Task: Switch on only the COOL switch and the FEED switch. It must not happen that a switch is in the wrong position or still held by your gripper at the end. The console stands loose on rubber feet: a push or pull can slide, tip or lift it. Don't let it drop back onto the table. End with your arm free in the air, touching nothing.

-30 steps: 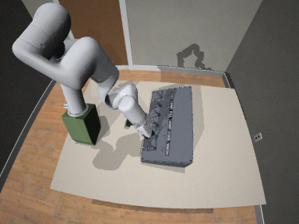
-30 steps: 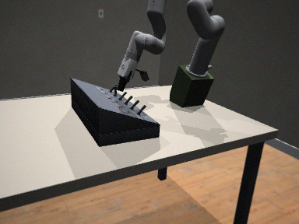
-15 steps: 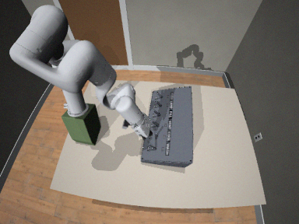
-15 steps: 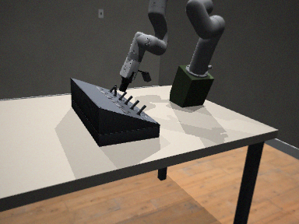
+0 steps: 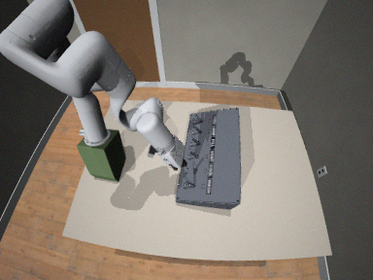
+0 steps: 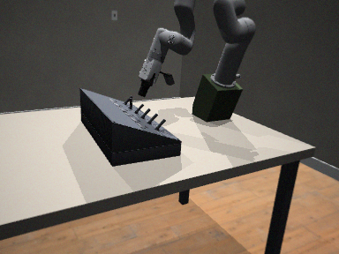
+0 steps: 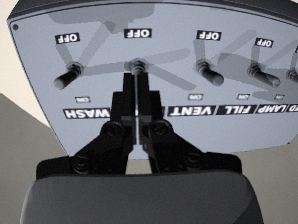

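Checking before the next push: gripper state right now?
Gripper: shut, holding nothing; closed fingertips sit at a toggle lever on the console.

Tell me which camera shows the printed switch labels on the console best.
The wrist view: the console fills the frame, so WASH, VENT and the OFF tags read clearly, though the shut jaws hide one label. The top view shows only pale unreadable marks; the exterior view shows the levers, no text.
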Tool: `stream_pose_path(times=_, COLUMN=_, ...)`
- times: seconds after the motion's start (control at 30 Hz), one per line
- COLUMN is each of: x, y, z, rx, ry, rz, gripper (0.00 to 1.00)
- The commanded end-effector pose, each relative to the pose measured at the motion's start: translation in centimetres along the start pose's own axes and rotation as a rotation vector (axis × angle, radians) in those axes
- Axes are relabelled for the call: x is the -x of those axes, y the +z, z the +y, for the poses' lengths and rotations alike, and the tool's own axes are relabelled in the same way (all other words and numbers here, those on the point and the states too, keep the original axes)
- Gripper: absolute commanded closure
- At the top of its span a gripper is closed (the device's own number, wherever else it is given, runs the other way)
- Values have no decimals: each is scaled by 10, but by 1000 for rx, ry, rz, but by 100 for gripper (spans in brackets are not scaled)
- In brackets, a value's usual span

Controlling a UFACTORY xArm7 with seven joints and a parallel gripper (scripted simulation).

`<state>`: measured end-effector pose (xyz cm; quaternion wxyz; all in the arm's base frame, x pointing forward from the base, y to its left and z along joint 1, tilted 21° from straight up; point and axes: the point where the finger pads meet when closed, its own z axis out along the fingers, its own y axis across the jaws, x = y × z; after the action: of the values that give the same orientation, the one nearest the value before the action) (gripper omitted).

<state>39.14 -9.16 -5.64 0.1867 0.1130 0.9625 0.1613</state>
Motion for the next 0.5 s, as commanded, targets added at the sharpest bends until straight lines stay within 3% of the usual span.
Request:
stream_pose_path(times=0.0, x=2, y=-29, z=1, rx=5, ry=0, rz=-1, gripper=100)
stream_pose_path(times=0.23, x=2, y=-68, z=1, rx=5, ry=0, rz=-1, gripper=100)
stream_pose_path(times=0.47, x=2, y=-80, z=1, rx=5, ry=0, rz=-1, gripper=100)
